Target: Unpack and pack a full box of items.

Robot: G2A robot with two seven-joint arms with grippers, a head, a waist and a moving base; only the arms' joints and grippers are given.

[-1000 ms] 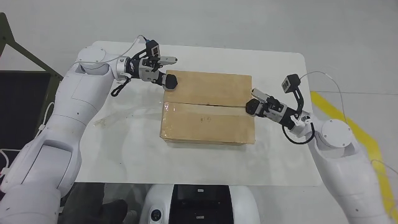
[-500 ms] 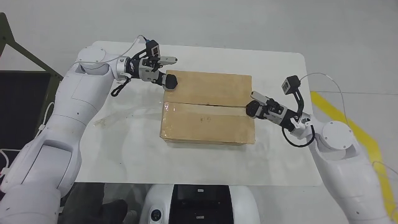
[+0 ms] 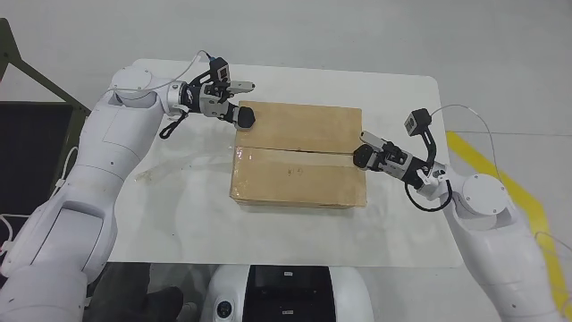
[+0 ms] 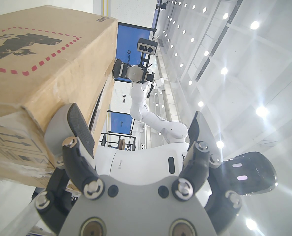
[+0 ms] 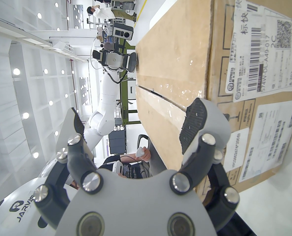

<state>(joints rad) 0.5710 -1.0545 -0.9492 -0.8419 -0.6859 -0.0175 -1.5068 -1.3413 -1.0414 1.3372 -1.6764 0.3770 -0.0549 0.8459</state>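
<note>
Left pincer (image 3: pixel 248 117) and right pincer (image 3: pixel 361 155) still wide open, empty, at opposite ends of the box (image 3: pixel 299 156); right arm slightly nearer the robot than before.

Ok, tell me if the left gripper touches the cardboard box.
Touching. Left wrist view: a left gripper finger lies flush against the cardboard box, no gap.

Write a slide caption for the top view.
Closed cardboard box on the white table, left gripper and right gripper open at its opposite ends, flaps not yet lifted.
</note>
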